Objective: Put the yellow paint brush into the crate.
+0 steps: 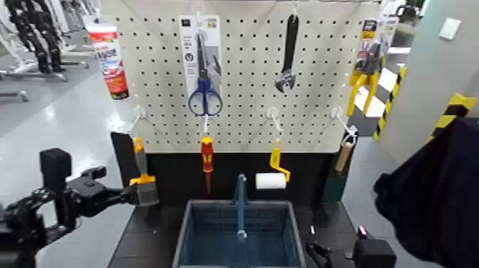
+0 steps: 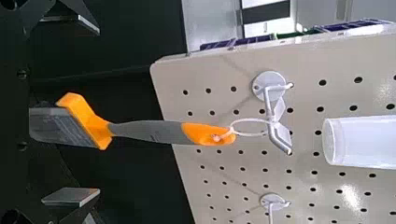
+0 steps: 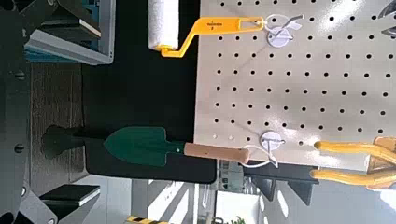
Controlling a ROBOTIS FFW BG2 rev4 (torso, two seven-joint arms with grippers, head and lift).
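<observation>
We're nearing the grasp: our left gripper's (image 2: 98, 110) fingers stand apart just short of the yellow paint brush (image 2: 154, 132); next, we should clamp and unhook it. Our right gripper (image 3: 97, 112) is beside the crate (image 1: 214, 203), fingers apart

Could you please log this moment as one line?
brush: hanging from hook | left gripper: open, just short of brush head | right gripper: open, right of crate | brush not in crate

Crate (image 1: 187, 229) sits lower centre of the frame, screwdriver (image 1: 207, 157) and roller (image 1: 271, 181) hanging behind it, pegboard (image 1: 242, 78) rising above
</observation>
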